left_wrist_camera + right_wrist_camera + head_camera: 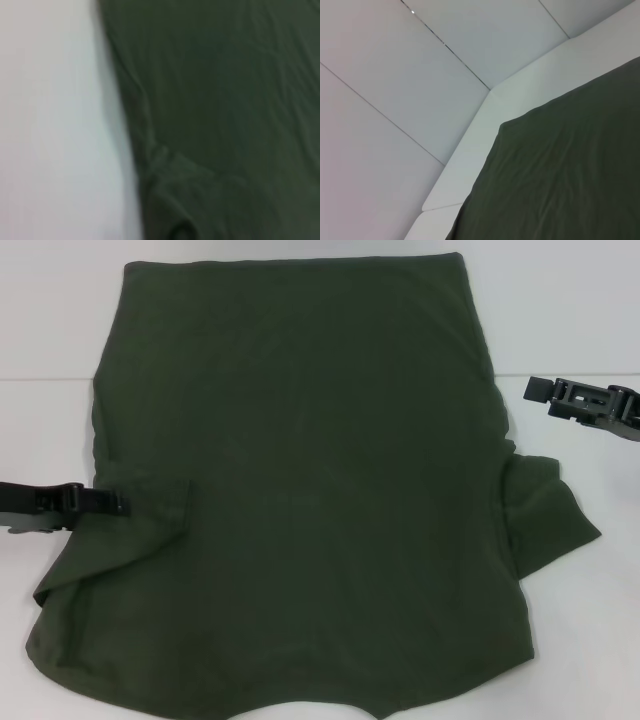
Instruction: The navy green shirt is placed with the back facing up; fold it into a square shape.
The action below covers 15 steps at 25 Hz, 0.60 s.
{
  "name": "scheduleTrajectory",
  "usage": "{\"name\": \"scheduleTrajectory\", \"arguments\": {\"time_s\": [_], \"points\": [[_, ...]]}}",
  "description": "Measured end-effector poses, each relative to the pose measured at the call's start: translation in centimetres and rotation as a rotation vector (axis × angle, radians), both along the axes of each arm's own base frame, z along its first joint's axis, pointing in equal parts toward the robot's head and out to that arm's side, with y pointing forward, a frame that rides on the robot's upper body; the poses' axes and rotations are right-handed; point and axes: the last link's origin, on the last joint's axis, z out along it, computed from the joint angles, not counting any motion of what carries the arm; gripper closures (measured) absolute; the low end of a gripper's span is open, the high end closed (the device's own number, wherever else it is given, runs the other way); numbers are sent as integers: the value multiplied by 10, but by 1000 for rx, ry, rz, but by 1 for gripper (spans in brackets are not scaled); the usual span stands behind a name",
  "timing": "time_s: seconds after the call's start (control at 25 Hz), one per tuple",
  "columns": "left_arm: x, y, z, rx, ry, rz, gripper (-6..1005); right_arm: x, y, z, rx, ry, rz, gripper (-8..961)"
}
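The navy green shirt (320, 460) lies spread on the white table (50, 340) with its plain side up. Its left sleeve (155, 505) is folded inward over the body, and my left gripper (118, 503) sits low at that fold's outer edge, touching the cloth. The right sleeve (550, 515) sticks out rumpled on the table. My right gripper (533, 389) hovers over bare table just off the shirt's right edge, apart from the cloth. The left wrist view shows the shirt (225, 100) edge and a crease. The right wrist view shows a far corner of the shirt (570, 165).
White table (50, 125) surrounds the shirt on the left, right and far sides. The table's far edge (470, 160) meets pale wall panels (420, 75) behind. The shirt's neckline lies at the near edge of the head view.
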Motion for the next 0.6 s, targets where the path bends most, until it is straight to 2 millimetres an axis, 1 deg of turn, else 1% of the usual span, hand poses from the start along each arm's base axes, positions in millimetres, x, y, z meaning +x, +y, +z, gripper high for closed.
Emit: {"name": "scheduleTrajectory", "arguments": {"time_s": [0.08,0.28,0.4,0.44,0.56,0.6], "points": [[4,-2,0,-16,-26,-21,182,0,0,0,0,0,0,137],[14,-11,9,-41,-110,-71,181,0,0,0,1,0,1,138],[18,-20,6,-125,-135,-103,181,0,0,0,1,0,0,139],[19,-25,3,-179,-146,-117,181,0,0,0,1,0,0,139],[19,-35,-3,-265,-158,-125,181,0,0,1,3,0,0,140],[18,-42,-5,-300,-158,-126,181,0,0,1,3,-1,-1,140]]}}
